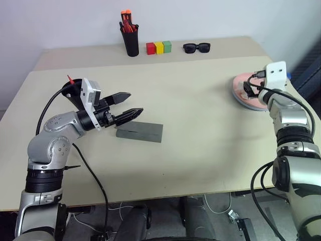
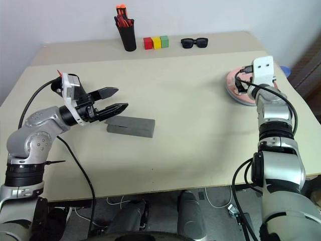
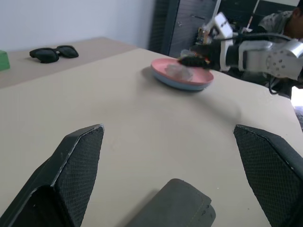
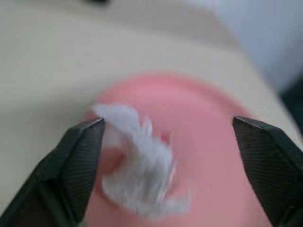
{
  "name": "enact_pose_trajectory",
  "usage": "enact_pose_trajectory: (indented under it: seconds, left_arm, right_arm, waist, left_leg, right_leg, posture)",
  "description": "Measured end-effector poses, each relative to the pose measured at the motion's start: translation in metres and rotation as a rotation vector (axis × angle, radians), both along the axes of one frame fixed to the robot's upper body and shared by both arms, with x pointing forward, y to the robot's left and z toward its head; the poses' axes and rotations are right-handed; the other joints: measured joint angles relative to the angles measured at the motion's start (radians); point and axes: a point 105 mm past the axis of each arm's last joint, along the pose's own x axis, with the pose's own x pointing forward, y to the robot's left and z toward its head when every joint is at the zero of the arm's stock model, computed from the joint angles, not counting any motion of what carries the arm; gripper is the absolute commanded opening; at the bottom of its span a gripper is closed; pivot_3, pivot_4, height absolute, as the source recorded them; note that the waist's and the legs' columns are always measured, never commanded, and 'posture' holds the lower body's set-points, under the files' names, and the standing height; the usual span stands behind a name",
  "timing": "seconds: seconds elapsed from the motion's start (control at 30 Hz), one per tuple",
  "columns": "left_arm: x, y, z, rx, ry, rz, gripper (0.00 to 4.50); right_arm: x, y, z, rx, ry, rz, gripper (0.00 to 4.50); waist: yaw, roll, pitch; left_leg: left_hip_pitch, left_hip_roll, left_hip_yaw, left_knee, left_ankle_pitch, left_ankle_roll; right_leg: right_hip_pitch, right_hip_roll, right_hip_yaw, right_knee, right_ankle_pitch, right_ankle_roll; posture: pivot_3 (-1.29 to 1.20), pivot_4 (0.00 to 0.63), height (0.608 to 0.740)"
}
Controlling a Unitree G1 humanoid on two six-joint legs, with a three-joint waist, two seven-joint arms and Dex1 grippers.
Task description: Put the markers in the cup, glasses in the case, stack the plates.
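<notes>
The salmon pink plate (image 1: pixel 247 93) lies on the light blue plate (image 3: pixel 182 86) at the table's (image 1: pixel 200 130) right edge, right gripper (image 4: pixel 168 156) spread wide over it. The grey case (image 1: pixel 140 132) lies closed just below the left gripper (image 1: pixel 131 106), also spread; long axis left-right, left arm nearer. No readable writing

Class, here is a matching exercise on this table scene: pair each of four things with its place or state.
Things:
1. grey case
2. pink plate
3. black sunglasses
4. right gripper

Places or states:
A. at the table's far edge, beside the coloured blocks
B. open, above the pink plate
C. stacked on the blue plate
D. shut, by the left gripper

Pairs: 1-D, 2-C, 3-A, 4-B
</notes>
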Motion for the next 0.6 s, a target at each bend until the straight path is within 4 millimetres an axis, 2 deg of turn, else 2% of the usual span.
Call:
enact_pose_trajectory:
  seconds: [0.13, 0.23, 0.33, 0.4, 0.47, 0.6]
  left_arm:
    - [-0.001, 0.003, 0.002, -0.002, -0.012, 0.015, 4.50]
    - [-0.005, 0.008, -0.001, 0.005, -0.008, 0.030, 4.50]
    - [-0.014, 0.011, -0.007, 0.024, -0.015, 0.027, 4.50]
    - [-0.020, 0.017, -0.009, 0.040, -0.023, 0.036, 4.50]
    - [-0.027, 0.021, -0.011, 0.053, -0.028, 0.043, 4.50]
    - [-0.040, 0.031, -0.025, 0.076, 0.000, 0.058, 4.50]
  right_arm:
    - [-0.001, 0.038, 0.028, 0.021, -0.122, 0.201, 4.45]
    - [-0.013, 0.067, 0.032, 0.034, -0.147, 0.399, 4.45]
    - [-0.037, 0.097, 0.020, 0.029, -0.118, 0.641, 4.45]
    - [-0.061, 0.116, 0.002, 0.035, -0.047, 0.829, 4.45]
    - [-0.087, 0.127, -0.013, 0.018, 0.037, 0.981, 4.45]
    - [-0.131, 0.137, -0.027, -0.054, 0.125, 1.174, 4.45]
  waist:
    - [0.002, 0.000, 0.000]
    - [0.007, 0.000, 0.000]
    - [0.008, 0.000, 0.000]
    - [0.009, 0.000, 0.000]
    - [0.014, 0.000, 0.000]
    - [0.020, 0.000, 0.000]
  left_leg:
    - [0.000, 0.000, 0.000, 0.000, 0.000, 0.000]
    - [0.000, 0.000, -0.001, 0.000, 0.000, 0.000]
    - [-0.001, 0.001, -0.002, 0.000, -0.001, 0.001]
    - [-0.001, 0.001, -0.002, 0.000, -0.001, 0.001]
    - [-0.001, 0.001, -0.002, 0.000, -0.001, 0.002]
    - [0.001, 0.002, 0.000, 0.000, -0.001, 0.002]
  right_leg:
    - [0.000, 0.000, 0.000, 0.000, 0.000, 0.000]
    - [0.000, 0.000, 0.000, 0.000, 0.000, 0.000]
    - [0.000, 0.000, 0.000, 0.000, 0.000, 0.000]
    - [0.000, 0.000, 0.000, 0.000, 0.000, 0.000]
    - [0.000, 0.000, 0.000, 0.000, 0.000, 0.000]
    - [0.001, 0.000, 0.000, 0.000, 0.000, 0.000]
  posture:
    - [0.00, 0.150, 0.740]
    - [0.00, 0.150, 0.740]
    - [0.00, 0.150, 0.740]
    - [0.00, 0.150, 0.740]
    - [0.00, 0.150, 0.740]
    - [0.00, 0.150, 0.740]
